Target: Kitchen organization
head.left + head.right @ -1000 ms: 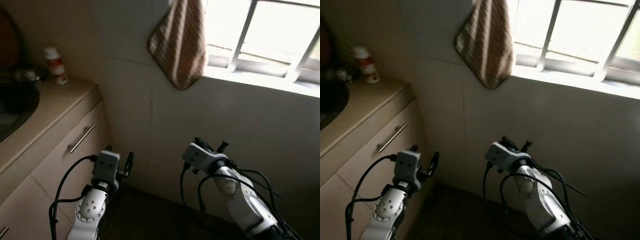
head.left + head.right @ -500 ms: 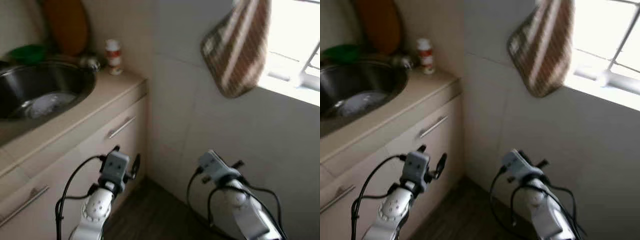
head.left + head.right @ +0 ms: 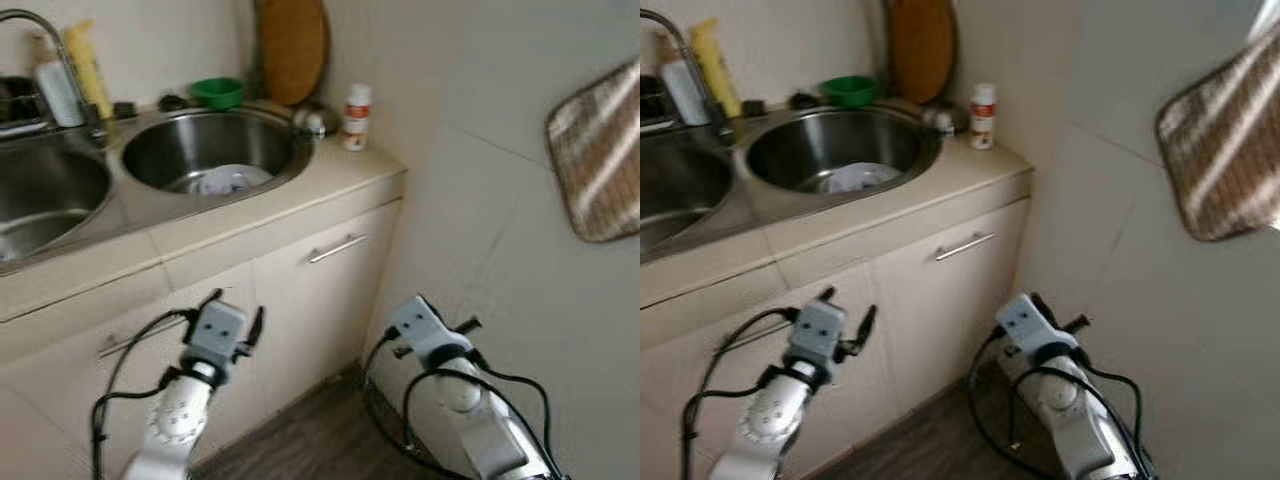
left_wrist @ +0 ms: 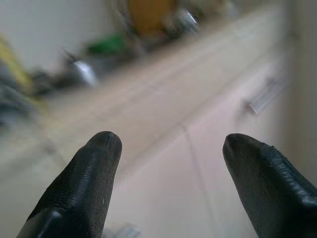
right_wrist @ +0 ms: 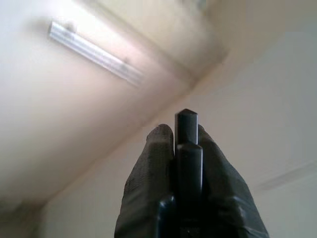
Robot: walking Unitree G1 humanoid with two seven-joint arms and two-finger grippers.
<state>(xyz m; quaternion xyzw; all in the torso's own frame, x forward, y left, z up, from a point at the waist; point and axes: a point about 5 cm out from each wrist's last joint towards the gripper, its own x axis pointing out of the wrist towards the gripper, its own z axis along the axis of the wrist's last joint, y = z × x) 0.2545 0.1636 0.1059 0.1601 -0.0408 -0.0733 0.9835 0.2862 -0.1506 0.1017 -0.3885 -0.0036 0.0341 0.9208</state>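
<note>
left eye view looks down on a beige worktop [image 3: 230,225] that runs from about nine o'clock toward the corner of the room at one o'clock. set into it are two steel basins: a round sink [image 3: 210,150] at about eleven o'clock with something pale lying in its bottom, and a second basin [image 3: 40,200] at nine o'clock, cut off by the edge. a curved tap [image 3: 55,50] rises between them, with a white bottle [image 3: 55,90] and a yellow bottle [image 3: 88,70] just behind it. a green bowl [image 3: 218,92] sits at the back rim of the round sink, and a brown wooden board [image 3: 292,45] leans upright against the wall beside it. a small white bottle with a red label [image 3: 355,117] stands near the worktop's far corner at twelve o'clock. below the worktop, a cupboard door [image 3: 320,290] carries a metal bar handle [image 3: 338,249]. a striped brown cloth [image 3: 598,150] hangs on the tiled wall at three o'clock.

both arms are held low in front of the cupboards. the left tool [image 3: 240,318] is at seven o'clock, close to the cupboard front; in the left wrist view its fingers [image 4: 81,188] stand wide apart with nothing between them, and the worktop edge is blurred beyond. the right tool [image 3: 455,325] is at five o'clock, near the wall; in the right wrist view its fingers [image 5: 148,188] are pressed together, holding nothing, with the bar handle [image 5: 94,54] beyond them.
</note>
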